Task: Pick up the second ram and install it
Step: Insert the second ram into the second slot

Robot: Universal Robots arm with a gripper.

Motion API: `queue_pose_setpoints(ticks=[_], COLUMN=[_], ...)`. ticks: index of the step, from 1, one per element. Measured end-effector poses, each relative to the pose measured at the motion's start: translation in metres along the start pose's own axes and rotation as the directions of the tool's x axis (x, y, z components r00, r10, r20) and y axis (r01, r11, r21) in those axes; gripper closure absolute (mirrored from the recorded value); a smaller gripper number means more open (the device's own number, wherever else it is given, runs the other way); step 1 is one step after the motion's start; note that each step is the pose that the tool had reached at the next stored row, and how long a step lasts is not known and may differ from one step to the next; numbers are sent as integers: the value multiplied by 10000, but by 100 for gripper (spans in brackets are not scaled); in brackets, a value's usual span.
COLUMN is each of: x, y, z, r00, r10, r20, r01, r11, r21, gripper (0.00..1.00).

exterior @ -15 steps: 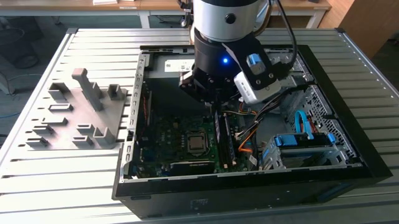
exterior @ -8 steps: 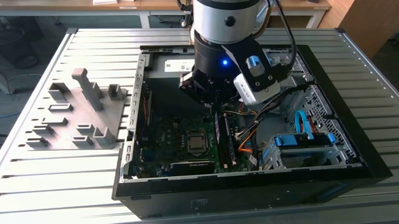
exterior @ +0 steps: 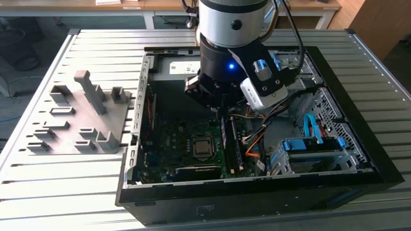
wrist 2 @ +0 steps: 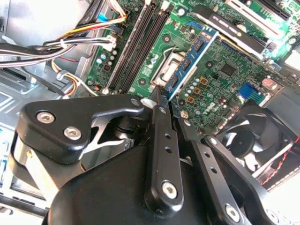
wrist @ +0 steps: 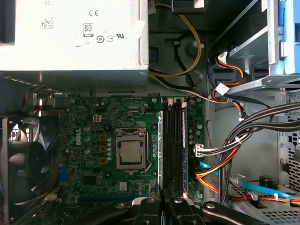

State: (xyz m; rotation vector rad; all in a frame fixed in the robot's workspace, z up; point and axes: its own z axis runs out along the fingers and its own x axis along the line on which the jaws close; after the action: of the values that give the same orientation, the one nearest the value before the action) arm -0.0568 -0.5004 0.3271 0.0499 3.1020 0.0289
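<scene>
hovering over the motherboard (wrist 2: 225,70), gripper (wrist 2: 165,102) looks clamped shut on the second ram (wrist 2: 190,63), so pickup's done i'd say; seating it in the slots (wrist 2: 140,42) is left.

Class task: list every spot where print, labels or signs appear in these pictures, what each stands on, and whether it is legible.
Power supply casing: certification marks and a square code, not quoted here.
Motherboard: pale logo and board lettering, too small to read.
The second ram, held by the gripper: chip markings too small to read.
White sticker on the case wall, exterior view: blurred.
</scene>
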Motion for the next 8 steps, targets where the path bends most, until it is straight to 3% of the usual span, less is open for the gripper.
queue_pose_setpoints(ticks=[8], x=[4], y=[-2], z=[117], r00=[10000], r10=[37], r20=[1], r01=[-37], r11=[10000], r21=[3], gripper=[86])
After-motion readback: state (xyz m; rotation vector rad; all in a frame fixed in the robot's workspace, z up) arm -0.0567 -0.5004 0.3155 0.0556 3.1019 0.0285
